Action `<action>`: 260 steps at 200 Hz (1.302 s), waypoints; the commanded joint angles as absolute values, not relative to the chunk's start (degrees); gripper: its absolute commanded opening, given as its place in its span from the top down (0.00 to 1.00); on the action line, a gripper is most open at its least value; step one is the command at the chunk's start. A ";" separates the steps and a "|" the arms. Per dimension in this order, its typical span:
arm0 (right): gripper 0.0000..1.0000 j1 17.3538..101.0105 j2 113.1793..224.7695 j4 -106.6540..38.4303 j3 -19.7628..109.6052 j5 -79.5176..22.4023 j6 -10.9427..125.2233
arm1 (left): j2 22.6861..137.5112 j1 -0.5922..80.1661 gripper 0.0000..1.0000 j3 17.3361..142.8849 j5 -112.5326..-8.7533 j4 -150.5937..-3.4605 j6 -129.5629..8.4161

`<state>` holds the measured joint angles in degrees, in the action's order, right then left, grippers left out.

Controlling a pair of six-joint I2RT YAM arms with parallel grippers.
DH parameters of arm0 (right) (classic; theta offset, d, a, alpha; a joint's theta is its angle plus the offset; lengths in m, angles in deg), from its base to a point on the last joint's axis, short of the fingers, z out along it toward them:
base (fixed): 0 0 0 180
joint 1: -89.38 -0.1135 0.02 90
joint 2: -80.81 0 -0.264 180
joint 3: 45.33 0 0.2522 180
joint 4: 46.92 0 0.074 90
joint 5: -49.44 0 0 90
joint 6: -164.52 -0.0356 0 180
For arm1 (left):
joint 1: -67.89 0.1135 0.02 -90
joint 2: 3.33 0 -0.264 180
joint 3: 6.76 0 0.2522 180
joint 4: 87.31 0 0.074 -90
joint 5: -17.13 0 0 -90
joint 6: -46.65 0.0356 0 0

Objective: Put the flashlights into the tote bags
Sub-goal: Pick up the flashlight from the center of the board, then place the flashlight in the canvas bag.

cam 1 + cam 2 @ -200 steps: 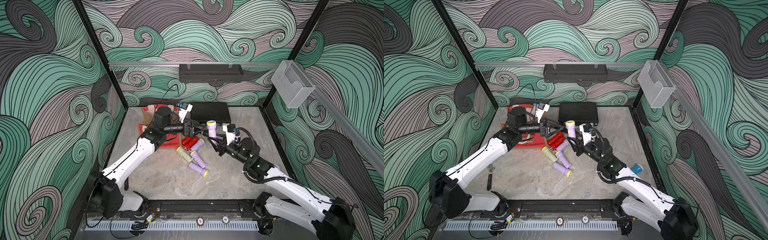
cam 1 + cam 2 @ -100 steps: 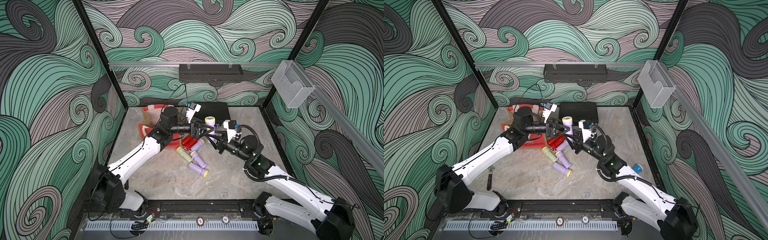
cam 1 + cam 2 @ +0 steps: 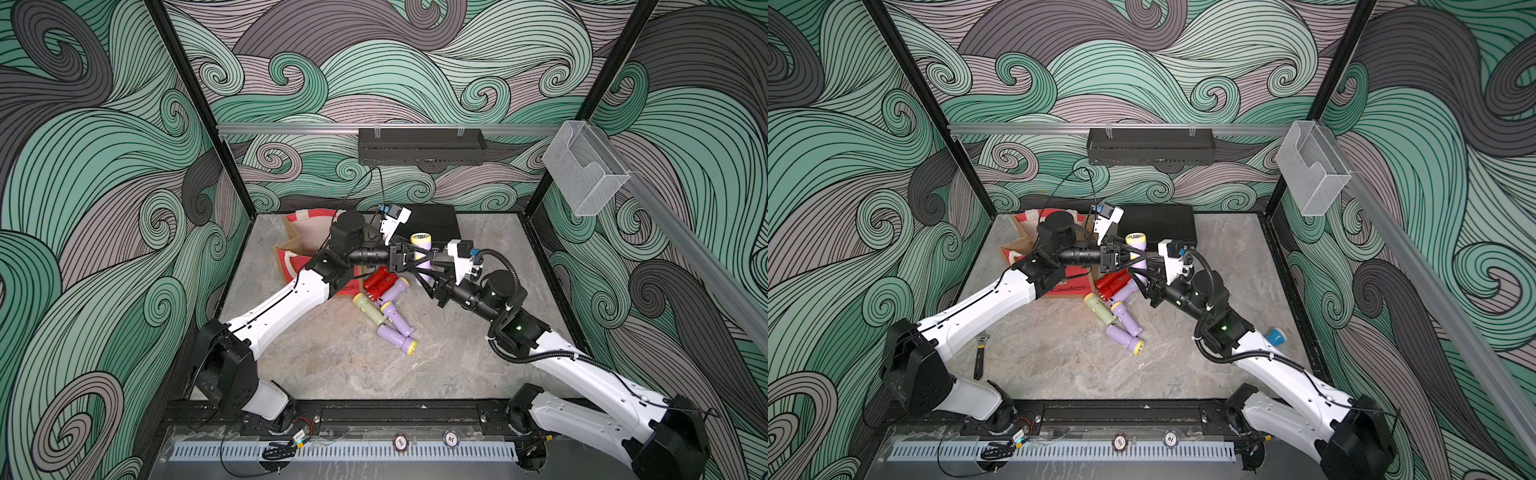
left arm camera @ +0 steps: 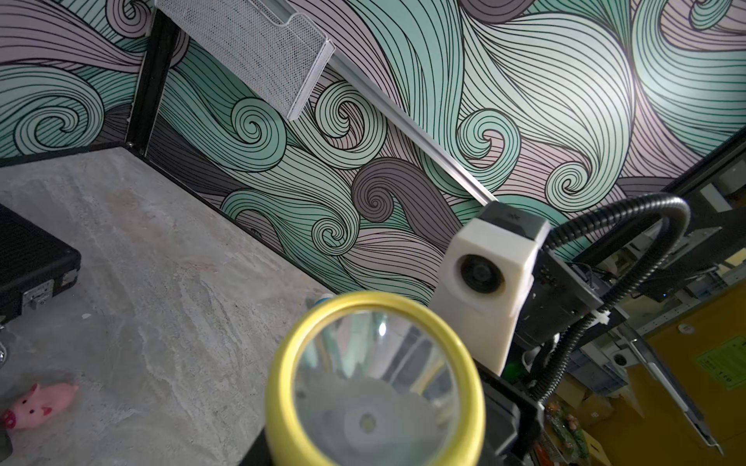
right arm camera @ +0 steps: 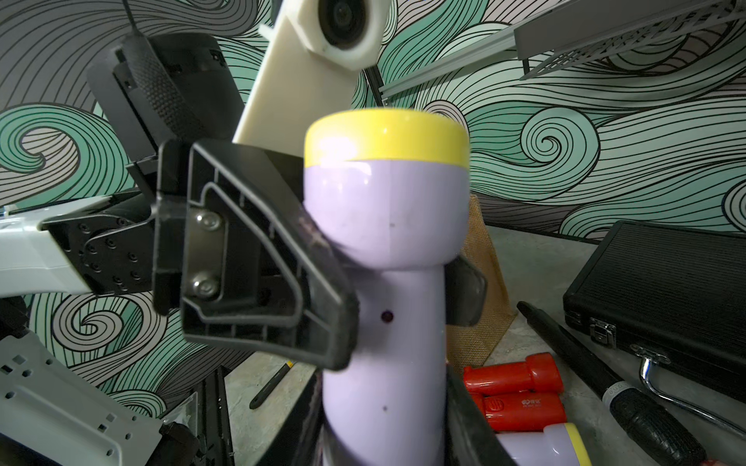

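A lilac flashlight with a yellow head is held upright in mid-air over the table's middle. My right gripper is shut on its lower barrel. My left gripper comes from the left, and its fingers are closing around the flashlight's neck. The yellow head fills the bottom middle of the left wrist view. Several more flashlights, red, pale green and lilac, lie below. A blue one lies by the right arm. The tote bag stands behind the left arm.
A flat black ribbed case sits at the back. A slim black stick lies beside it. A pink pig figure is on the table. A dark hand tool lies at front left.
My left gripper has swung right to the flashlight that the right gripper holds up, and is closing its once wide-open jaws around the neck. The right gripper kept its grip.
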<state>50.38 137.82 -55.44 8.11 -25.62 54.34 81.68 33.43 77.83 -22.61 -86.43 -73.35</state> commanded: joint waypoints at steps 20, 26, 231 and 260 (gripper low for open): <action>0.94 50.10 136.32 -56.35 8.03 -26.26 55.89 | 81.80 33.08 0.80 80.13 -22.70 -85.81 -72.99; 0.94 50.05 136.27 -56.24 7.98 -26.38 56.04 | 81.71 33.07 0.83 80.17 -22.92 -85.39 -72.61; 0.01 48.42 136.75 -46.68 9.91 -32.35 58.88 | 82.18 44.05 1.00 104.03 -72.70 -31.00 -51.26; 0.01 48.43 137.93 -44.52 10.94 -32.72 58.88 | 85.86 49.37 1.00 109.18 -79.16 -24.73 -50.10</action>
